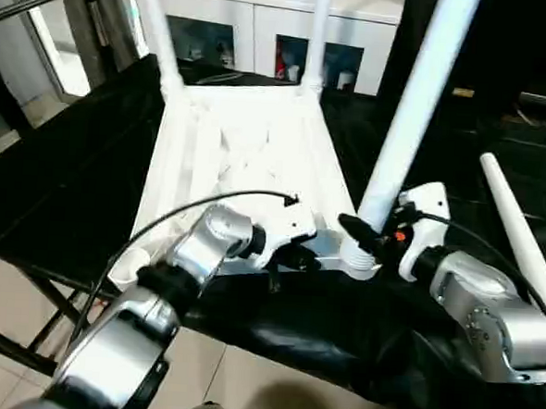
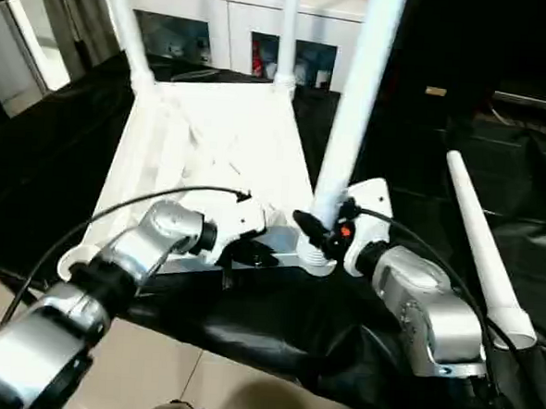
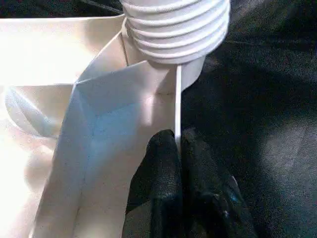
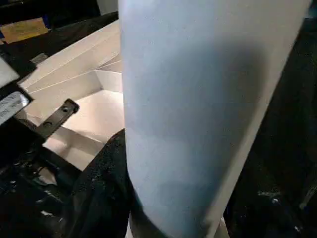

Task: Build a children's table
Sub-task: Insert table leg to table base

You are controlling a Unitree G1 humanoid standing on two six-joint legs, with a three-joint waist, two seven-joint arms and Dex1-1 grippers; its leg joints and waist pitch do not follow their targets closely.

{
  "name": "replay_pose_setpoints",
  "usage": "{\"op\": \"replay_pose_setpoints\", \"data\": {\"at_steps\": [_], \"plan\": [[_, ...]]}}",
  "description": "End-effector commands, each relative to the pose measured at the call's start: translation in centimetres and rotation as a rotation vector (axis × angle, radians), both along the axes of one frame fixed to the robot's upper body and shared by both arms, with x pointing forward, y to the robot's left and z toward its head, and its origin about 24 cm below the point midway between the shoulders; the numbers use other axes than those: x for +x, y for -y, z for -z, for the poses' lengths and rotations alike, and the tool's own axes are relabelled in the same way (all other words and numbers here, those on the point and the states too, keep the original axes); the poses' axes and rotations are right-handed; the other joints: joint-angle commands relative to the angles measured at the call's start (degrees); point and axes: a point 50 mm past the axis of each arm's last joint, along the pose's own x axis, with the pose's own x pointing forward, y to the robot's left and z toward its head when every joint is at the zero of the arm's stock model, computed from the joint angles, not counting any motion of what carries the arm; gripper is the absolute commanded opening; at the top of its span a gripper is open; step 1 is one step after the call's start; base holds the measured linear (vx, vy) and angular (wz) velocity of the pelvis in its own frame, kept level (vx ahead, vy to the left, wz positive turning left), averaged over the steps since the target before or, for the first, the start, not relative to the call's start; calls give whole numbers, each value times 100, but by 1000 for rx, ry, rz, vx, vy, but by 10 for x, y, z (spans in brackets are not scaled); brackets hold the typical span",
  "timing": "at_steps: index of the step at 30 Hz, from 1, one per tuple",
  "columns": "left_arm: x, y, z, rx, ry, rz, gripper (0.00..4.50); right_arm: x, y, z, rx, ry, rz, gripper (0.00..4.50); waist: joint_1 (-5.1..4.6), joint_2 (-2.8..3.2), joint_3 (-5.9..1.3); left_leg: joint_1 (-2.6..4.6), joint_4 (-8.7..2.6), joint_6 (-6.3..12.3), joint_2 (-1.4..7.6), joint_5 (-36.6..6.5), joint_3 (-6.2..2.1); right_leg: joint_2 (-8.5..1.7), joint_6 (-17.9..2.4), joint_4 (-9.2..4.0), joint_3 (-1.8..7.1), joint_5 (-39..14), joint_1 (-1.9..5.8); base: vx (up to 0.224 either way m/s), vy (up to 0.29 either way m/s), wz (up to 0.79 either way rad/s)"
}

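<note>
Leg (image 1: 416, 102) seating in near-right socket (image 1: 358, 262): right jaws grasp leg, left jaws clench top (image 1: 249, 138) rim; next, press home.

R end effector (image 2: 320, 228) grips leg (image 2: 356, 108)

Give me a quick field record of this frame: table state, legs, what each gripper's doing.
tabletop: table top upside down on black cloth, ribbed underside up
legs fitted: two far-corner legs upright
leg in work: third leg standing in near corner socket
loose leg: fourth leg lying on the cloth, at the robot's right
left gripper: shut on the top's thin edge rib
right gripper: closed around third leg's base
</note>
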Motion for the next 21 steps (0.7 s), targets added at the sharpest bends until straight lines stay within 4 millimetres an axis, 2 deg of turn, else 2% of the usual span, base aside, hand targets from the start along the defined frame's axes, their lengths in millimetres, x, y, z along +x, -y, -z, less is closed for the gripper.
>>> {"op": "replay_pose_setpoints", "data": {"at_steps": [1, 2, 5, 10, 17, 19, 21], "plan": [[-4, -2, 5, -48, -31, -16, 0, 3, 0, -3, -10, 16, -6, 191, -6, -102, -368, 125, -492, 206, 602, -1017, -272, -608, -1311, -506, 403, -444, 251, 0, 0, 0], [-6, -3, 6, -70, -40, -15, 0, 4, 0, -3, -12, 16, -4, 191, -3, -84, -372, 128, -490, 203, 601, -1006, -274, -609, -1320, -501, 403, -401, 250, 0, 0, 0], [-8, -5, 8, -90, -42, -6, 0, 6, 0, -2, -14, 18, 3, 191, -28, -93, -373, 118, -480, 254, 580, -957, -263, -605, -1351, -503, 399, -267, 254, 0, 0, 0], [-11, -7, 10, -107, -65, -2, 0, 9, -1, -1, -13, 20, 11, 191, -44, -92, -378, 125, -480, 293, 579, -913, -250, -601, -1308, -517, 396, -443, 247, 0, 0, 0], [-11, -11, 13, -82, -58, -7, 0, 11, -4, 1, -15, 18, 5, 191, -54, -79, -394, 121, -473, 381, 580, -787, -245, -597, -1345, -496, 387, -188, 248, 0, 0, 0], [-11, -11, 14, -74, -65, -6, 45, 12, -4, 1, -14, 18, 4, 191, -57, -80, -388, 125, -478, 353, 577, -861, -241, -601, -1340, -515, 389, -327, 248, 0, 0, 0], [-10, -12, 15, -61, -65, -19, 66, 12, -5, 1, -16, 18, 2, 191, -56, -72, -387, 127, -481, 328, 580, -890, -241, -596, -1348, -517, 389, -368, 244, 0, 0, 0]]}}
